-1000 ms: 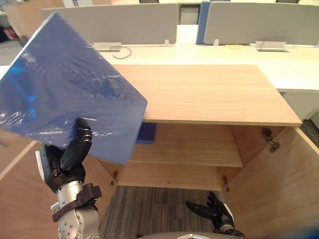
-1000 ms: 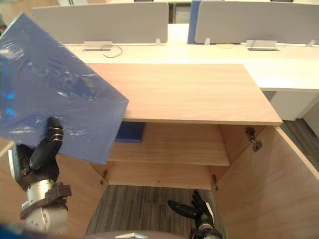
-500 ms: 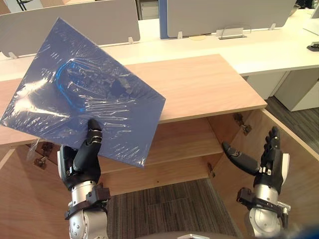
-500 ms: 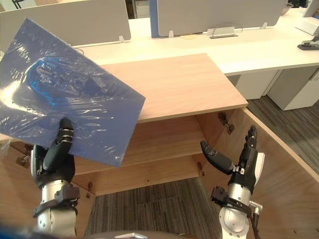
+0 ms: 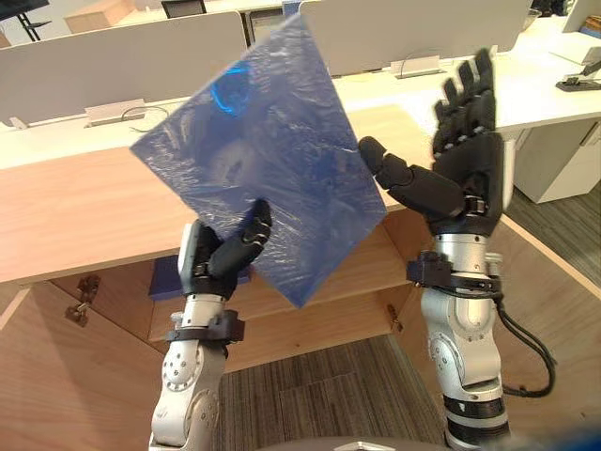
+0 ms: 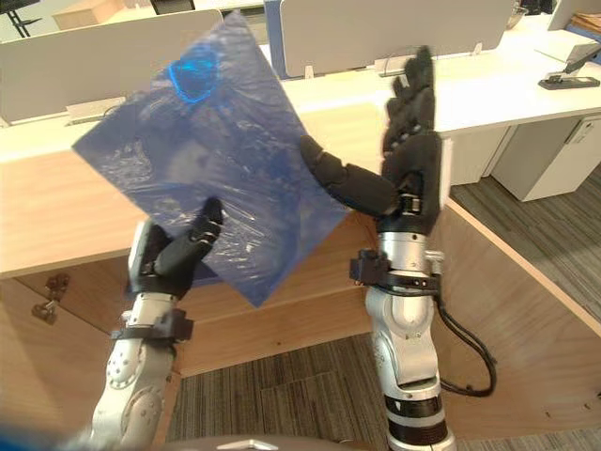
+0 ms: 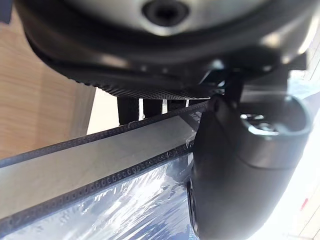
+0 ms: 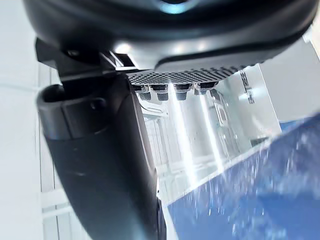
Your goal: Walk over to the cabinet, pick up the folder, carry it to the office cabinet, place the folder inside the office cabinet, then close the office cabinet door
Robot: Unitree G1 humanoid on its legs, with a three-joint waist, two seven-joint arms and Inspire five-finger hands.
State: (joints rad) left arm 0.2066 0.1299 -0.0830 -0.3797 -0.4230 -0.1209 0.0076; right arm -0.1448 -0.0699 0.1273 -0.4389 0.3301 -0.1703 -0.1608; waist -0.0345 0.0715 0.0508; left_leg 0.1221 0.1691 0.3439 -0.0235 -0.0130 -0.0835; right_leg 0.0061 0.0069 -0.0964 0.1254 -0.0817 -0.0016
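Holding a blue folder up in front of an open wooden cabinet, the robot's left hand pinches the folder near the middle of its lower-left edge, one of its fingers curled over the front face and the rest hidden behind the sheet. The folder is wrapped in shiny clear film and is tilted on a corner like a diamond, raised well above the cabinet's shelf, with its top corner reaching up in front of the grey divider screens at the back. In the left wrist view the folder's edge runs between the thumb and the fingers. The right hand is raised just beside the folder's right edge, palm towards it, its fingers straight, close together and pointing up, and its thumb stuck out sideways towards the sheet; whether the thumb tip touches the folder cannot be told. Both cabinet doors stand open: the right-hand door swings out beside the right arm, the left-hand door fills the lower left. A small blue object lies on the shelf behind the left wrist. A white bench runs behind the cabinet, and grey carpet covers the floor below.
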